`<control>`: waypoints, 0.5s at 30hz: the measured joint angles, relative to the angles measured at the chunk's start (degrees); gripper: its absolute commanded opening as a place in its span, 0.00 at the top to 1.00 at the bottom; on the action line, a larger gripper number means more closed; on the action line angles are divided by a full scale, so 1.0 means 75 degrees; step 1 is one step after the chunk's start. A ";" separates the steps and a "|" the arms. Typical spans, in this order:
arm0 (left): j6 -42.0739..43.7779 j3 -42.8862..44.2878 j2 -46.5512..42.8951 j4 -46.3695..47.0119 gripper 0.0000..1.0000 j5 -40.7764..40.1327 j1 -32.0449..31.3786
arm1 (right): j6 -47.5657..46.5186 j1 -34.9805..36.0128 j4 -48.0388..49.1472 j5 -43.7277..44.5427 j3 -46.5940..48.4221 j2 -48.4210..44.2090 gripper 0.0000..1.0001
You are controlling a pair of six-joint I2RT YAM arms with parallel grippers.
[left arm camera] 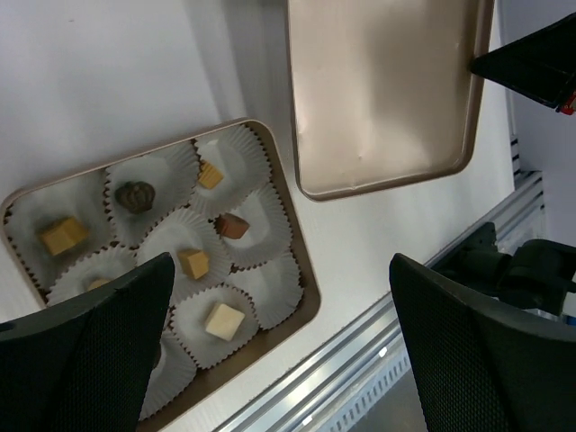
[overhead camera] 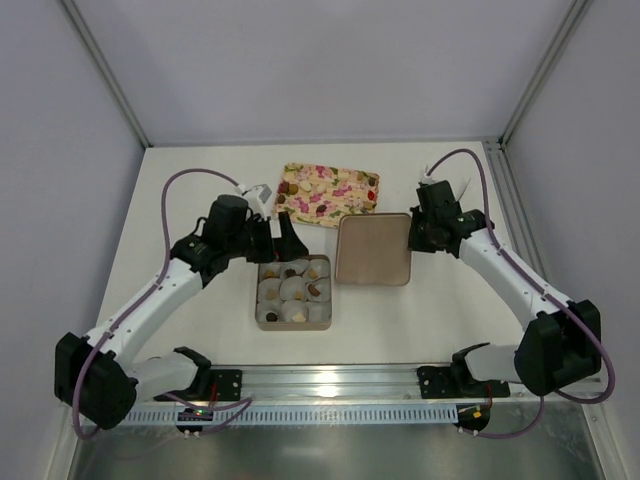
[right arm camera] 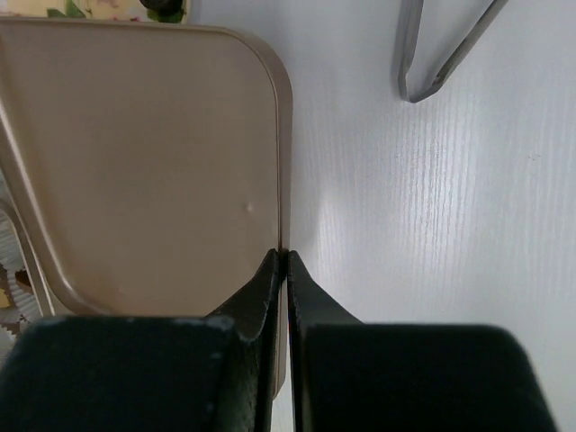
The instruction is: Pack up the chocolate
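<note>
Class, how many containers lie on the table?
2, not counting the box's brown lid: the cupped box nearest the arms, the floral tray behind it. None seems hidden.

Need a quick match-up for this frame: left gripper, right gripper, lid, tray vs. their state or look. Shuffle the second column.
Column one:
1. left gripper
2. right gripper
3. lid
4. tray

Column two:
A. flower print, beyond the box
B. open, over the box
C. shut on the lid's edge
D. plain tan, flat, right of the box

Pairs: 1-B, 2-C, 3-D, 4-A
</note>
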 measured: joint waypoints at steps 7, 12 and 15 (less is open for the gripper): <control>-0.0493 0.0149 0.0973 0.1043 0.00 0.0708 -0.0070 | -0.0050 -0.0160 -0.0498 -0.0277 0.0513 -0.0443 0.96; -0.0758 0.0388 0.1623 0.1690 0.00 0.0950 -0.0256 | -0.0050 -0.0242 -0.0764 -0.0807 0.0813 -0.0641 0.96; -0.0903 0.0542 0.1999 0.1993 0.00 0.1040 -0.0323 | -0.0035 -0.0277 -0.0807 -0.1131 0.0965 -0.0749 0.96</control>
